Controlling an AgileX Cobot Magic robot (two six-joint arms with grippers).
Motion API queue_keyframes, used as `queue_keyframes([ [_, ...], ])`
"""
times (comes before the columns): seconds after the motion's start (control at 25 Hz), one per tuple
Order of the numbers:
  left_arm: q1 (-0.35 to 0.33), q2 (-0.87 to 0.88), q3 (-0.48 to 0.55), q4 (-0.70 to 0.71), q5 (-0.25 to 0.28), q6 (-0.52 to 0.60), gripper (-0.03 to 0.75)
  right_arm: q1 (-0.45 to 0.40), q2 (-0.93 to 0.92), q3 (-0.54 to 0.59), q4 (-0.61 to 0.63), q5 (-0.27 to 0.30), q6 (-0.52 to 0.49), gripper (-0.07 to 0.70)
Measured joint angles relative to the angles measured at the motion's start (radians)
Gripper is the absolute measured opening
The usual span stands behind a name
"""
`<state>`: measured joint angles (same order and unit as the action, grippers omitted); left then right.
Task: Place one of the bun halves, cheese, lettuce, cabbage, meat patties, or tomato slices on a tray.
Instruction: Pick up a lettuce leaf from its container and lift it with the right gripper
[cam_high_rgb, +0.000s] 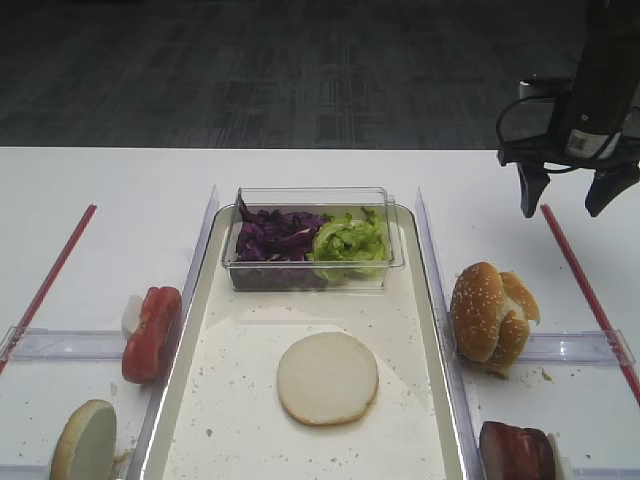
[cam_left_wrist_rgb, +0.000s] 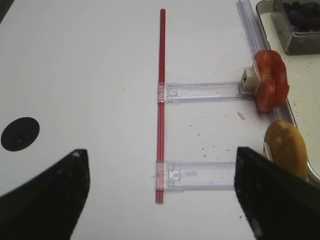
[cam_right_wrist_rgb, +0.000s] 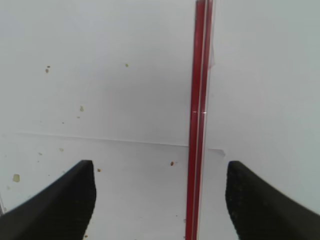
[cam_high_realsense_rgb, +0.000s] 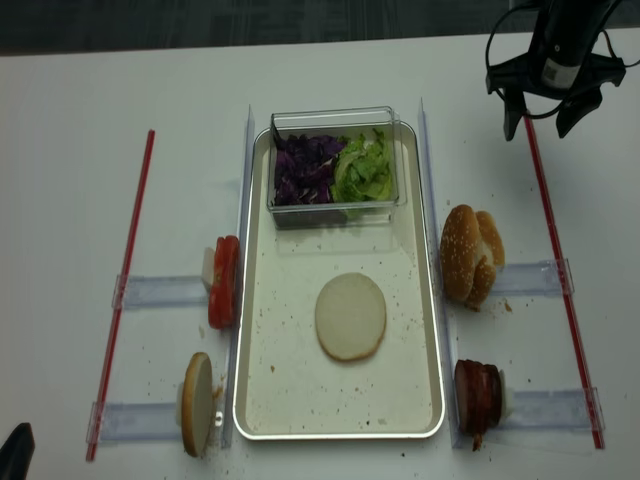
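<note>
A pale bun half (cam_high_realsense_rgb: 350, 316) lies cut face up at the centre of the tray (cam_high_realsense_rgb: 262, 400). At two o'clock, the right gripper (cam_high_rgb: 566, 198) hovers above the tabletop (cam_high_realsense_rgb: 100, 120), fingers spread wide and empty. The left gripper (cam_left_wrist_rgb: 160, 200) is likewise open and empty, likely parked.

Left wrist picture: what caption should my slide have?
Open left hand above the white table, tomato slices and a bun half beside the tray.
</note>
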<state>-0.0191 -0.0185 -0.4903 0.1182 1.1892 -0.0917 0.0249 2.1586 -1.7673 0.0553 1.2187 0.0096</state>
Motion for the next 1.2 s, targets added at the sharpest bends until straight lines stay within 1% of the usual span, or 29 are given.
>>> queue_keyframes([
  [0.16, 0.0, 0.0, 0.0, 0.0, 0.0, 0.0, 0.545, 0.0, 0.0, 0.0, 0.012, 0.0, 0.0, 0.561],
  [0.32, 0.0, 0.0, 0.0, 0.0, 0.0, 0.0, 0.545, 0.0, 0.0, 0.0, 0.066, 0.0, 0.0, 0.561],
  [0.44, 0.002, 0.0, 0.0, 0.0, 0.0, 0.0, 0.545, 0.017, 0.0, 0.0, 0.083, 0.0, 0.0, 0.561],
  [0.64, 0.002, 0.0, 0.0, 0.0, -0.002, 0.0, 0.545, 0.104, 0.0, 0.0, 0.089, 0.0, 0.0, 0.561],
  [0.84, 0.002, 0.0, 0.0, 0.0, -0.002, 0.0, 0.545, 0.194, 0.0, 0.0, 0.1, -0.024, 0.019, 0.561],
  [1.2, 0.002, 0.0, 0.0, 0.0, -0.002, 0.0, 0.545, 0.331, 0.0, -0.002, 0.115, -0.053, 0.093, 0.561],
])
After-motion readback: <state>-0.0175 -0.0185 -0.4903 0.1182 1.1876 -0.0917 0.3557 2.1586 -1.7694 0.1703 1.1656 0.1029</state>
